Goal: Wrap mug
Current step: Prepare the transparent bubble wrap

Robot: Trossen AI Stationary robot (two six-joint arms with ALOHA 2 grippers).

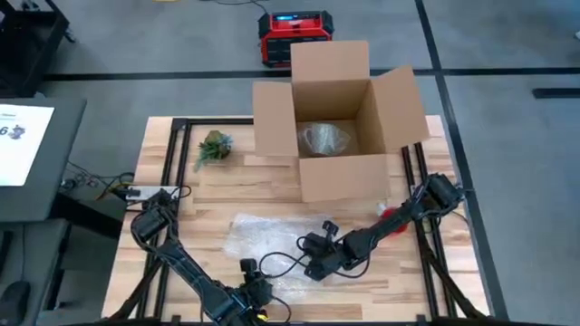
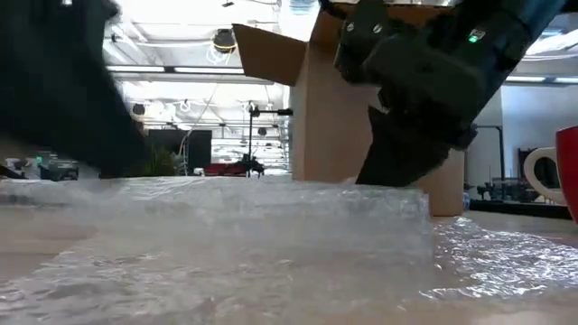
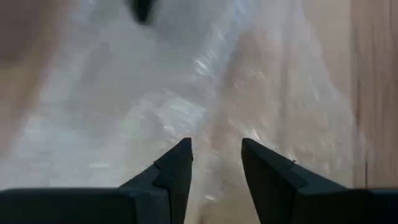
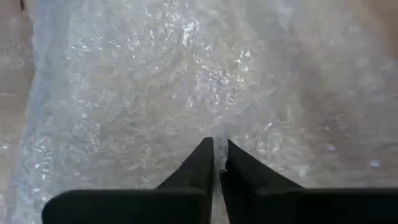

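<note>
My right gripper point(image 4: 217, 155), nearly closed, pinches the wrap point(image 1: 272, 237) and holds it raised, while my left gripper point(image 3: 216, 163), part open and empty, hovers over its near edge, the mug point(image 2: 555, 176) off to the side.

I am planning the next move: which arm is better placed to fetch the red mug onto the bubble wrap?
Probably the right. The red mug stands beside the right arm, past the bubble wrap, and the right gripper is nearer than the left gripper.
</note>
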